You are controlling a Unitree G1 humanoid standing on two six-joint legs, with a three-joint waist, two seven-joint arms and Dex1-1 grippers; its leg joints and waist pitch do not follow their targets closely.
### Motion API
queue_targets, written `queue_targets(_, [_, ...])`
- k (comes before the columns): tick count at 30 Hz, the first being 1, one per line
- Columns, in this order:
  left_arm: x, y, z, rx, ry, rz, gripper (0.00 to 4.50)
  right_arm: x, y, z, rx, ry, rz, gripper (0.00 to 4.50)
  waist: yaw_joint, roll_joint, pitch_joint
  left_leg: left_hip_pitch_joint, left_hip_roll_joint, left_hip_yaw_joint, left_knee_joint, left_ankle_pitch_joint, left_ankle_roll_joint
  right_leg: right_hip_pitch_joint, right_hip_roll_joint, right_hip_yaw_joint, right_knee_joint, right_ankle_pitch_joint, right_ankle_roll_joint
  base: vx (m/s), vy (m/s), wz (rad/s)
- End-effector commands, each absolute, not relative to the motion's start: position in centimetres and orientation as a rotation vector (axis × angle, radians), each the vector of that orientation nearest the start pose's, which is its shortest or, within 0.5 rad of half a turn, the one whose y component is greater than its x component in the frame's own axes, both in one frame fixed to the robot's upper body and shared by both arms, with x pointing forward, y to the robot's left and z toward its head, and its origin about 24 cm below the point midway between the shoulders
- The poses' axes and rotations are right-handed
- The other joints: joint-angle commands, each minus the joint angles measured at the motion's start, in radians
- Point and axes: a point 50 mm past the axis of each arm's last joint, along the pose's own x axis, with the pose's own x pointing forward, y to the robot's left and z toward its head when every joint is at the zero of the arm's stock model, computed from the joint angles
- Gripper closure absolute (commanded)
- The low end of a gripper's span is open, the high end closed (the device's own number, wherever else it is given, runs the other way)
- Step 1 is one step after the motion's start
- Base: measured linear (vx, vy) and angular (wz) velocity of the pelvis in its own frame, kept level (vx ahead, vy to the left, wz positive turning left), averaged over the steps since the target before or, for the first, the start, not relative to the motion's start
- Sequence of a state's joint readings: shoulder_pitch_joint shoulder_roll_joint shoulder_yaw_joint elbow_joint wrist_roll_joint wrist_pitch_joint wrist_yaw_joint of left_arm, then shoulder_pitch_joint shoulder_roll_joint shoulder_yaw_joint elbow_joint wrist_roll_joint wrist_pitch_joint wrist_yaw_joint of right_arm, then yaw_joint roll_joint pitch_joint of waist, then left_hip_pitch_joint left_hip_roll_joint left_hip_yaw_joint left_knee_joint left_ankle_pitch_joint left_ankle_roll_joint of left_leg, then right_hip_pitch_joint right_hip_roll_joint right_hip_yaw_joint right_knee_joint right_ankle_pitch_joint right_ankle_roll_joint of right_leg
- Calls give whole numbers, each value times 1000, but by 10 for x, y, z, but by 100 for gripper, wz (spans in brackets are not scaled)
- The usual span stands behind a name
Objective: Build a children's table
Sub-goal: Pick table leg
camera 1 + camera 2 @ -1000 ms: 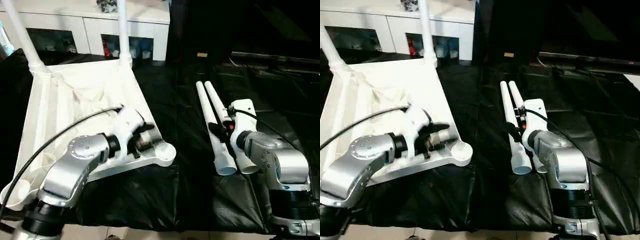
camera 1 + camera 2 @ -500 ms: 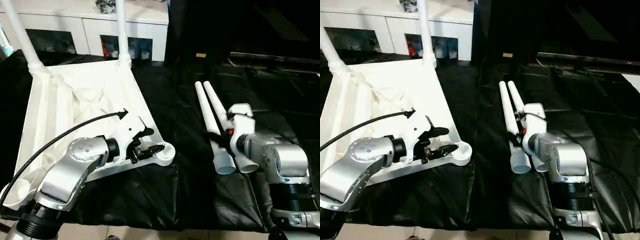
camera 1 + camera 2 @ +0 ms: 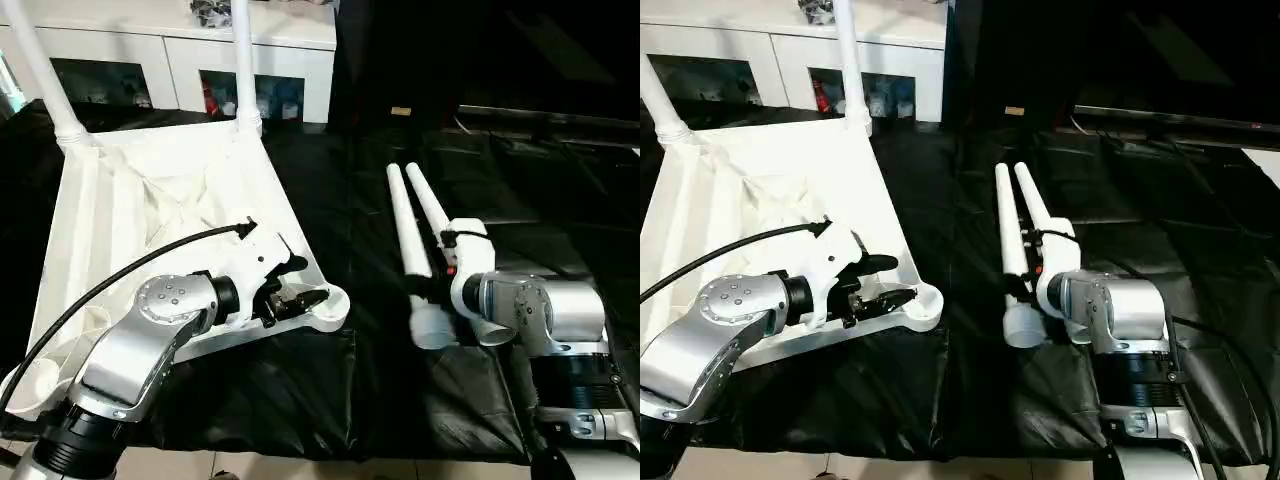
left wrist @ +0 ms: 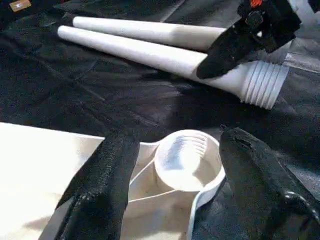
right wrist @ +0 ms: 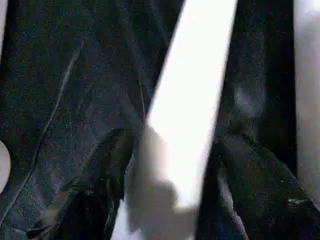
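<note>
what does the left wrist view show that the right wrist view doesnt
Left wrist view, not the right: the tabletop's empty corner socket, its inner thread visible, between the fingers of the open left end effector; the ribbed end of the nearer loose leg; the right end effector at that leg.
Right wrist view, not the left: a close look along that leg's smooth shaft.
Both: the nearer loose leg, the other loose leg beside it, and the black cloth under them.
</note>
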State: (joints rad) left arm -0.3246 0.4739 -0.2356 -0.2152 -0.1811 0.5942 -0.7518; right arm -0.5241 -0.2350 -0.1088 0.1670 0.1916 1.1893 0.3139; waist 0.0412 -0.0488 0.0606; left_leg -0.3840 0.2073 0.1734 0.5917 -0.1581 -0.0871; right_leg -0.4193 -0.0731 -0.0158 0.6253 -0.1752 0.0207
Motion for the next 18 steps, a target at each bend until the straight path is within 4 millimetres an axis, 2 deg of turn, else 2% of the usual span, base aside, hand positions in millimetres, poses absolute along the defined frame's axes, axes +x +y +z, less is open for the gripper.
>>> queue_targets(1, [269, 126, 106, 332, 286, -1002, 146, 315, -170, 65, 121, 826, 294, 175, 6, -1, -70, 18, 2, 7, -66, -225, -62, 42, -30, 20, -77, -278, -125, 0, 0, 0])
queue_targets(3, [266, 127, 105, 332, 294, -1010, 146, 314, -170, 62, 119, 840, 295, 207, 5, 1, -70, 18, 2, 7, -66, -226, -64, 40, -30, 19, -77, -280, -125, 0, 0, 0])
queue_targets(4, [264, 128, 105, 333, 301, -1015, 146, 314, -169, 60, 121, 852, 297, 207, 5, -7, -70, 17, 3, 7, -66, -226, -63, 41, -30, 19, -77, -279, -126, 0, 0, 0])
queue_targets(9, [264, 128, 105, 338, 308, -1015, 146, 316, -168, 58, 126, 857, 298, 251, 7, -4, -69, 19, 2, 8, -66, -239, -65, 38, -30, 19, -79, -300, -119, 0, 0, 0])
queue_targets(13, [264, 129, 105, 343, 308, -1012, 146, 319, -168, 62, 136, 834, 296, 260, 9, -4, -69, 19, 2, 7, -66, -240, -68, 38, -30, 19, -79, -303, -114, 0, 0, 0])
queue_targets(14, [265, 129, 106, 344, 303, -1009, 146, 320, -168, 64, 147, 821, 294, 260, 11, 4, -70, 19, 2, 6, -66, -240, -71, 37, -31, 19, -77, -300, -115, 0, 0, 0])
queue_targets(15, [265, 129, 106, 344, 302, -1008, 146, 320, -168, 65, 147, 817, 295, 261, 9, 0, -70, 19, 1, 7, -66, -242, -72, 38, -29, 19, -78, -293, -115, 0, 0, 0])
queue_targets(16, [266, 129, 107, 344, 297, -1004, 146, 321, -168, 67, 151, 797, 296, 261, 10, 0, -71, 20, 2, 7, -66, -240, -71, 38, -29, 19, -77, -284, -118, 0, 0, 0])
queue_targets(17, [268, 129, 108, 341, 286, -996, 146, 323, -168, 71, 172, 763, 303, 261, 11, 4, -71, 20, 2, 6, -66, -239, -73, 38, -29, 19, -76, -279, -120, 0, 0, 0])
queue_targets(18, [268, 129, 108, 341, 286, -996, 146, 323, -168, 71, 172, 763, 303, 261, 11, 1, -72, 19, 2, 7, -66, -237, -72, 39, -29, 19, -76, -271, -121, 0, 0, 0])
